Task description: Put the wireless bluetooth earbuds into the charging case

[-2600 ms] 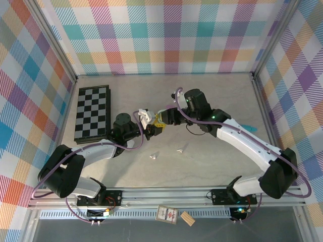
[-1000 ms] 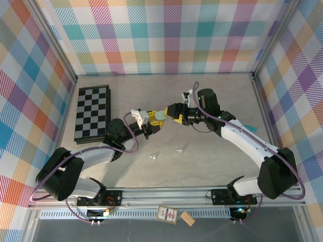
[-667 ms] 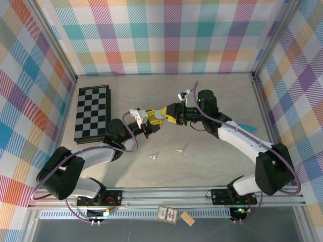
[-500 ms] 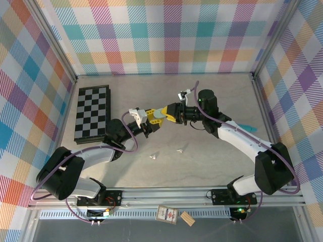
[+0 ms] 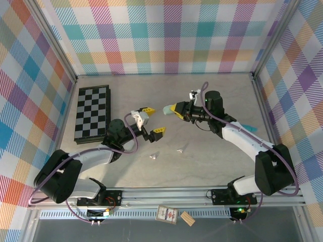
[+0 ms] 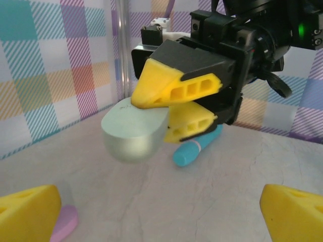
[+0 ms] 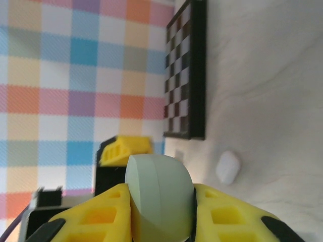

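The right gripper [image 5: 173,109] squeezes the pale green charging case [image 5: 165,109] between its yellow fingers. It holds the case up in the air, off to the right of the chessboard [image 5: 92,113]. The fingers cover the back part of the case, so I can see just its round front.

The left gripper [image 5: 155,120] sits between the chessboard and the case. Its jaws are spread wide with nothing in them. In its own wrist view its fingers [image 6: 28,212] are cut off at the bottom corners.

The earbuds [image 5: 154,156] lie on the table [image 5: 212,91], right of the chessboard and closer to the arm bases. They are tiny white bits, too small to make out.

A teal stick [image 6: 194,148] lies far right of the chessboard, partly hidden behind the right gripper. A small pale lump [image 7: 228,166] lies near the chessboard's end; I cannot tell what it is.
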Controlling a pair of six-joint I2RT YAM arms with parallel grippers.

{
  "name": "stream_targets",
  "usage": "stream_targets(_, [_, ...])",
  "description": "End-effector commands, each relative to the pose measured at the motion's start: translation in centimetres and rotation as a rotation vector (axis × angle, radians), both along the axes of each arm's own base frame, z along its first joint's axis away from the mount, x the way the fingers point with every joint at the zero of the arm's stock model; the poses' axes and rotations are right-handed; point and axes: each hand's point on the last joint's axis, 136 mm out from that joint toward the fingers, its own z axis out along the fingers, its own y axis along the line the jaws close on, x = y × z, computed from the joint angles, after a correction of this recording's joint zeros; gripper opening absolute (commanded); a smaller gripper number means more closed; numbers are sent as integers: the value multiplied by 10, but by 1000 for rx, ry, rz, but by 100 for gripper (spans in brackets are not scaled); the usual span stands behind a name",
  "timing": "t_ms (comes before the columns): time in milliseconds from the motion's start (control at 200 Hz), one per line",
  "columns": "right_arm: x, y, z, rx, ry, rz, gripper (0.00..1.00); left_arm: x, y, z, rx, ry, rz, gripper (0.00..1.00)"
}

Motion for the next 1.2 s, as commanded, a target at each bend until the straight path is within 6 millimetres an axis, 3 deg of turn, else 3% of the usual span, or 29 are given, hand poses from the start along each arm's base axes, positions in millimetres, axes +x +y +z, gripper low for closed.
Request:
stream_targets(0, [13,-24,-28,-98,-13,-78,16,-7,9,-16,102,11,16,100])
stream_targets(260, [41,-49,-89,-263,29,-164,16,-14,18,-41,269,37,27,100])
stream_targets(400, [54,-53,-116,-340,56,-176,17,-11,14,-50,288,54,10,100])
stream_targets(765, [81,-51,-174,-443,125,-168,18,-11,16,-51,286,73,23,100])
stream_targets(870, [85,-54,-177,-473,121,-170,24,-5,22,-50,277,98,76,100])
stream_targets(1055, [85,-67,-164,-565,64,-189,47,8,42,-55,296,210,219,100])
stream_targets(1195, [80,-83,-144,-660,-3,-205,65,21,76,-70,351,355,437,100])
